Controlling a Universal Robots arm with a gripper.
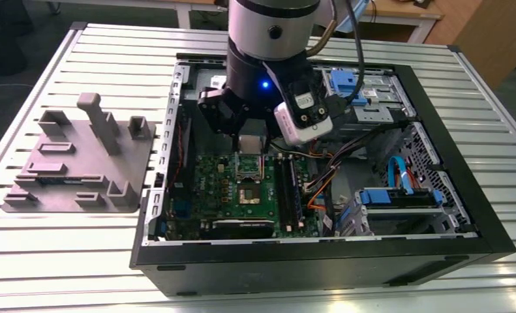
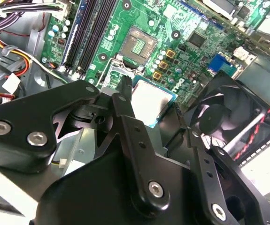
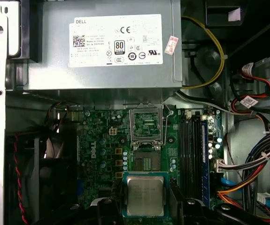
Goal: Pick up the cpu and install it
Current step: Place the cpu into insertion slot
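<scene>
The cpu (image 3: 145, 194), a small square chip with a silvery top and a green rim, hangs above the green motherboard (image 3: 102, 140) inside the open computer case. My gripper (image 3: 145, 208) is shut on it, a black finger on each side. In the second wrist view the cpu (image 2: 151, 101) sits between the black fingers (image 2: 125, 101). In the exterior view the cpu (image 1: 252, 145) shows just under the gripper (image 1: 252, 138). The open socket (image 3: 146, 161) lies on the board just beyond the chip, with its metal load plate (image 3: 146, 124) flipped up.
A grey power supply box (image 3: 106, 42) with a white label stands beyond the socket. A black fan (image 2: 219, 117) and memory slots (image 3: 191, 150) flank it. Cable bundles (image 3: 252, 164) hang at one side. The case walls (image 1: 327, 251) ring the board. A grey fixture tray (image 1: 83, 163) lies outside.
</scene>
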